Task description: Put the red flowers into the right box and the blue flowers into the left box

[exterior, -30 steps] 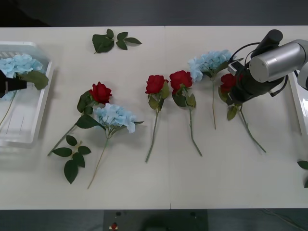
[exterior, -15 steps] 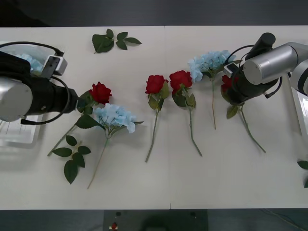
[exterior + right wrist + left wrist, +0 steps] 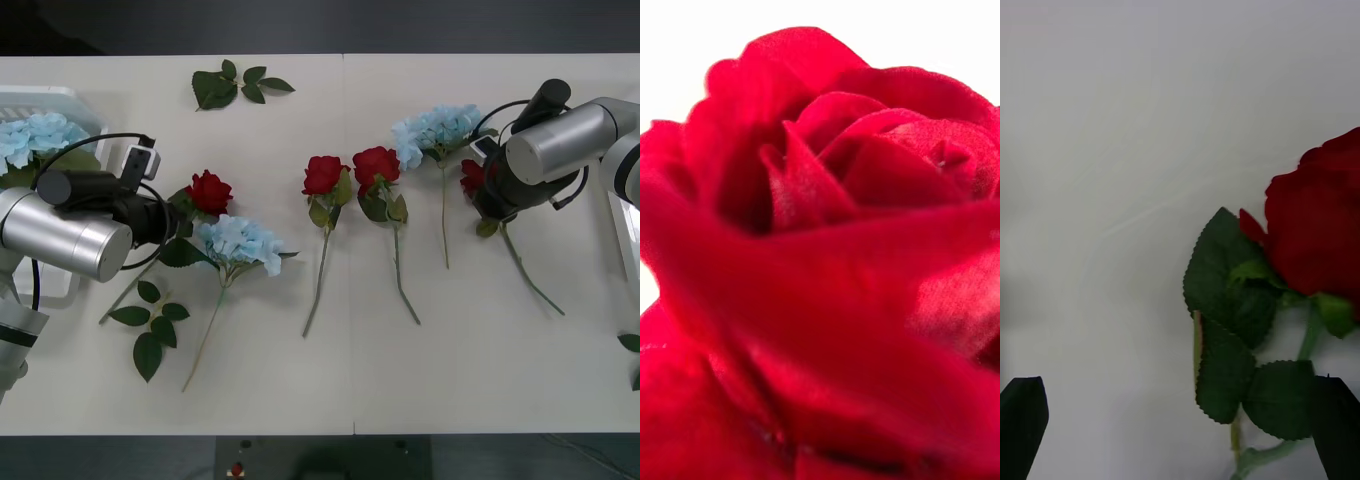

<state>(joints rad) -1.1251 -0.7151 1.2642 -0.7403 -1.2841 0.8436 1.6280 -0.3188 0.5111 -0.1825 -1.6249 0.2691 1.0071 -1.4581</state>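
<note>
Plainly, the main risk sits on the left: the left end effector (image 3: 1180,427), its black fingers spread apart and empty, points at the leaves of a deep-red artificial rose (image 3: 208,192) whose stem lies just beside a pale sky-blue fluffy flower (image 3: 238,241), so a closing pinch there could catch the wrong stem, or only a leaf, and drag both. On the right, the right end effector (image 3: 487,195) is pressed against another red rose (image 3: 472,176) at the right end of the pale surface (image 3: 450,350); whether its fingers are clenched on it I cannot tell, and a loose hold could drop it short of the white plastic right box (image 3: 622,215). The left arm lies low, reaching rightward from beside the white ribbed left box (image 3: 60,290), which holds blue flowers (image 3: 35,135); the right arm reaches leftward, angled down.
</note>
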